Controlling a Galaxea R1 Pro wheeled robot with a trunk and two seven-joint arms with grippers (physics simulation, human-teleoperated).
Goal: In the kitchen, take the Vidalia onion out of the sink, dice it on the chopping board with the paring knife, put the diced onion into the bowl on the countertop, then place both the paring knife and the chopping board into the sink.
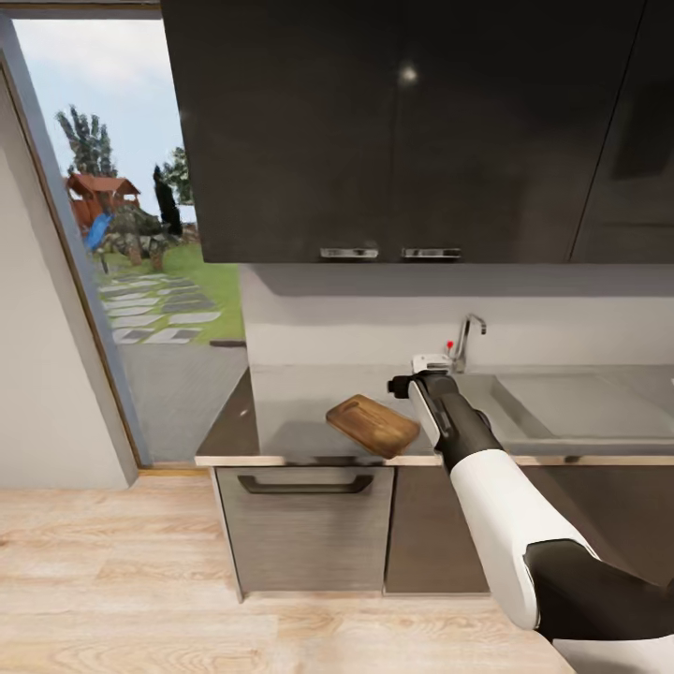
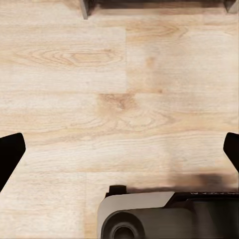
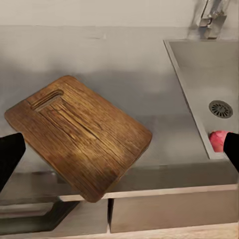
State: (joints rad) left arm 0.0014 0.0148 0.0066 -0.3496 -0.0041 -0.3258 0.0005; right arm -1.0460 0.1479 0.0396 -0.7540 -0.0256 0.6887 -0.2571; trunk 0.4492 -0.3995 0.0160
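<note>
Right arm reaches over the countertop [image 1: 281, 412], pincer [image 3: 119, 149] spread above chopping board [image 3: 79, 134].

The left gripper [image 2: 119, 149] hangs over the light wood plank floor [image 2: 99, 74], dark fingertips [image 2: 10, 152] spread wide at nine and three o'clock.

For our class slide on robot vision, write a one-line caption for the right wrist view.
Open right pincer above a wooden chopping board overhanging the grey countertop, beside the sink with a red object.

One chopping board [image 1: 373, 424], one sink [image 1: 571, 404], one tap [image 1: 465, 339], three cabinet handles [image 1: 348, 253].
</note>
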